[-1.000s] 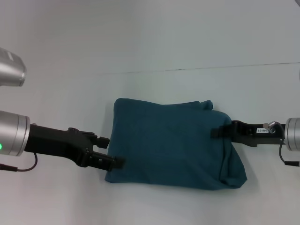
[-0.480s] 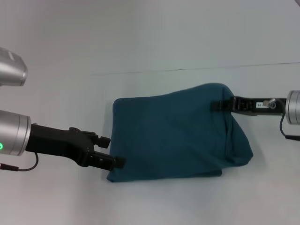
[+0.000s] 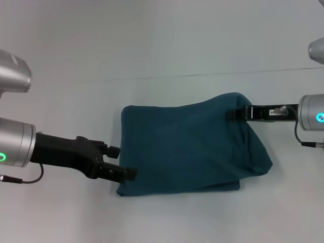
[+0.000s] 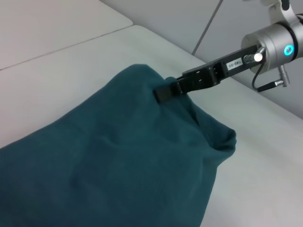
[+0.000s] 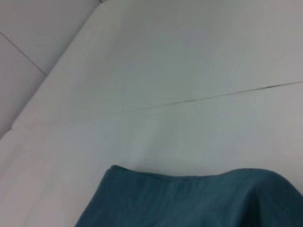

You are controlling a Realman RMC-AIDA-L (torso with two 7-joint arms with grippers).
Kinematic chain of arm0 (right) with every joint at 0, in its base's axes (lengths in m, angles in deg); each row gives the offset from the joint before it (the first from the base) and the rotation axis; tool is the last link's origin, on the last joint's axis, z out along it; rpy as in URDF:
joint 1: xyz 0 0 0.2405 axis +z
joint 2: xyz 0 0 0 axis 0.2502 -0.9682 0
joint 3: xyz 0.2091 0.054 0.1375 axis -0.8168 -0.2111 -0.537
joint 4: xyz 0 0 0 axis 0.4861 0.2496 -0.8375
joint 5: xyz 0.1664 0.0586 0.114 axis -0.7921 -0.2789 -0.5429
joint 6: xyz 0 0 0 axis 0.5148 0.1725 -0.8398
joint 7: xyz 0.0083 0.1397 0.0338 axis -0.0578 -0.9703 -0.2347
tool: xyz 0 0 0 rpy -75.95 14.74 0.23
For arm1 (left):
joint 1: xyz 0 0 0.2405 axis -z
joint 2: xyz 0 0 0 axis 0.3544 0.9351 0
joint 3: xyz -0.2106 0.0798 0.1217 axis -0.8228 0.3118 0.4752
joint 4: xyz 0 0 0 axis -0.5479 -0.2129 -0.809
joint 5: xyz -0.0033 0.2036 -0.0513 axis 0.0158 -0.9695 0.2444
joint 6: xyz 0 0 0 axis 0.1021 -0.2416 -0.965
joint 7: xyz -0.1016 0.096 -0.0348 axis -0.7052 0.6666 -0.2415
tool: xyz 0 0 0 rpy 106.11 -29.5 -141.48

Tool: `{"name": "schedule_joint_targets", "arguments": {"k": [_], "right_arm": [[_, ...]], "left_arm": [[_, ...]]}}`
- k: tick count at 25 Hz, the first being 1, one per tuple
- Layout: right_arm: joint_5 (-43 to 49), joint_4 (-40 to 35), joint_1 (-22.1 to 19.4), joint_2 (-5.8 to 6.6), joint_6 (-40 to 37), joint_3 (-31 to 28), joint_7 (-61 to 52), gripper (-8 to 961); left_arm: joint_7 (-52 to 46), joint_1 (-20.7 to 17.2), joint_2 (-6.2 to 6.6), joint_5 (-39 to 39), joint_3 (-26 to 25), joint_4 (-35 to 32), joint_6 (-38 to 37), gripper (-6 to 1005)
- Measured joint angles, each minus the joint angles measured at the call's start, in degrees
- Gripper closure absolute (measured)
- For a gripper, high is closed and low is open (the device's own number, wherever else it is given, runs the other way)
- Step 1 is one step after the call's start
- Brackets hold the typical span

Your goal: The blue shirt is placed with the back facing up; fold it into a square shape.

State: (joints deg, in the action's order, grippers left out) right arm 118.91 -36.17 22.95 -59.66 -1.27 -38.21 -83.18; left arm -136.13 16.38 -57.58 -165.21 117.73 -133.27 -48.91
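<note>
The blue shirt (image 3: 190, 147) lies folded on the white table (image 3: 167, 50). The right gripper (image 3: 238, 114) is clamped on its raised far corner; the left gripper (image 3: 121, 163), jaws apart, sits at the opposite edge. Recommendation: carry the corner across low and level, aligning edges before release.

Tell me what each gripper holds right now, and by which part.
The right gripper pinches the dark teal-blue cotton shirt at its raised far right corner; the left gripper rests open at its left edge.
</note>
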Motion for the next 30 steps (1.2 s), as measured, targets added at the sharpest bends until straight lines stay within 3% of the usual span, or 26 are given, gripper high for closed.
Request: {"name": "schedule_joint_targets", "arguments": {"k": [11, 17, 22, 24, 27, 30], "right_arm": [[2.2, -0.1, -0.1, 0.67, 5.6, 1.1, -3.9, 893], [2.3, -0.3, -0.7, 2.16, 4.8, 1.1, -5.9, 758], [3.0, -0.8, -1.0, 3.03, 3.7, 1.0, -6.7, 515], [3.7, -3.3, -2.0, 3.99, 0.9, 0.9, -7.8, 270], [4.7, -6.5, -3.0, 4.68, -1.7, 0.8, -9.8, 214], [6.0, -15.2, -4.9, 5.85, -8.2, 0.5, -13.7, 159]], "left_arm": [[-0.3, -0.1, -0.06, -0.1, 0.0, 0.0, 0.6, 95], [-0.3, -0.2, -0.06, -0.1, -0.2, 0.2, 1.2, 95], [-0.5, -0.1, -0.06, -0.1, 0.0, 0.3, 1.3, 95], [-0.6, -0.1, -0.05, -0.1, -0.1, 0.4, 1.3, 95], [-1.3, -0.1, 0.14, -0.1, -0.3, 0.3, 0.9, 95], [-2.0, -0.2, 0.3, -0.1, -0.4, 0.2, 0.7, 95]]}}
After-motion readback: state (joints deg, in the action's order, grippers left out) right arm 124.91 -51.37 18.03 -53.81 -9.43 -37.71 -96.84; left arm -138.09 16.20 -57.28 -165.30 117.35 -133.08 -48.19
